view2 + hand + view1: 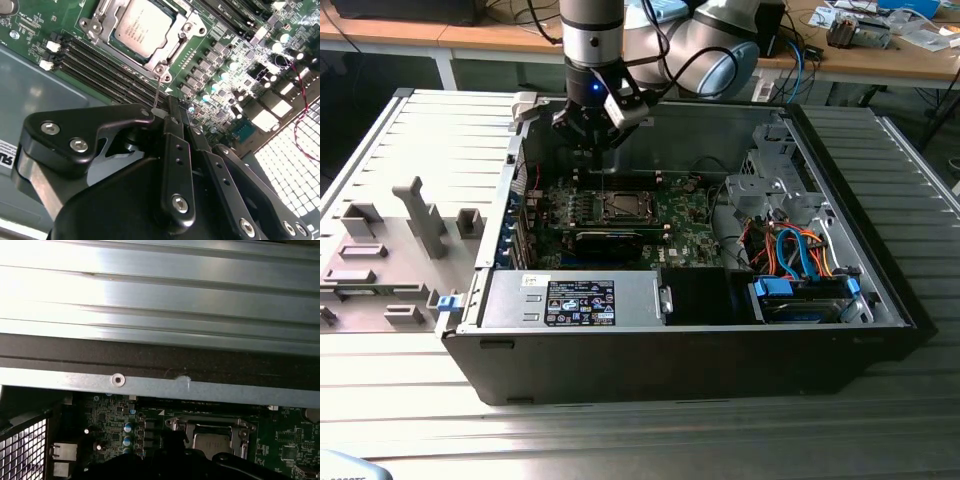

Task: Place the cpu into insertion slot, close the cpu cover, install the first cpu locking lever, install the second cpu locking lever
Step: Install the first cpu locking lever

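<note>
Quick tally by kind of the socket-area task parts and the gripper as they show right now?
Square silver-grey metal-topped cpu, seated: 1
Silver metal frame cpu cover, closed around it: 1
Thin silver wire locking lever, standing up by the fingers: 1
Black robot gripper: 1
Total: 4

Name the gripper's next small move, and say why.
Probably swing the thin silver wire lever down toward the green board: the black gripper pinches its tip upright, while the silver-grey square cpu already sits under the silver frame cover.
</note>
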`<action>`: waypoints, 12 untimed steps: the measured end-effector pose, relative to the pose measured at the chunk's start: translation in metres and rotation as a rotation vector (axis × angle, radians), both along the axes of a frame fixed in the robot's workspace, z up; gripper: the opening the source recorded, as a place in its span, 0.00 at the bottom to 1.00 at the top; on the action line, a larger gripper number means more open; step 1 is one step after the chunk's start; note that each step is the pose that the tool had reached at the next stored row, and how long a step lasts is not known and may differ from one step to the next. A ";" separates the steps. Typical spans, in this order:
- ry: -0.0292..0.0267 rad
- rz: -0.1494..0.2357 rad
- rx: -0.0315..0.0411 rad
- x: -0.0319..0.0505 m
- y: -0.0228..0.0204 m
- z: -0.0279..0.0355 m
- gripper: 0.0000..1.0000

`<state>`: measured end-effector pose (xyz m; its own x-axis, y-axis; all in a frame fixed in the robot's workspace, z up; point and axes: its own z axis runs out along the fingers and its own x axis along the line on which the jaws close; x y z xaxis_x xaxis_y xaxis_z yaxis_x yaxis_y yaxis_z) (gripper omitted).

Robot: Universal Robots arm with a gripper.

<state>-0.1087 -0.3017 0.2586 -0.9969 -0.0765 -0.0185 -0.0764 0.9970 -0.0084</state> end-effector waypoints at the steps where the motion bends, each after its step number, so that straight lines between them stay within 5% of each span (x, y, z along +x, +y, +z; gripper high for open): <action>1: 0.0000 0.000 0.0000 0.0008 0.0000 -0.0001 0.11; 12: 0.0016 0.000 0.0002 0.0129 0.0000 -0.0050 0.11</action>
<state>-0.0958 -0.3017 0.2536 -0.9969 -0.0765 -0.0170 -0.0764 0.9970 -0.0081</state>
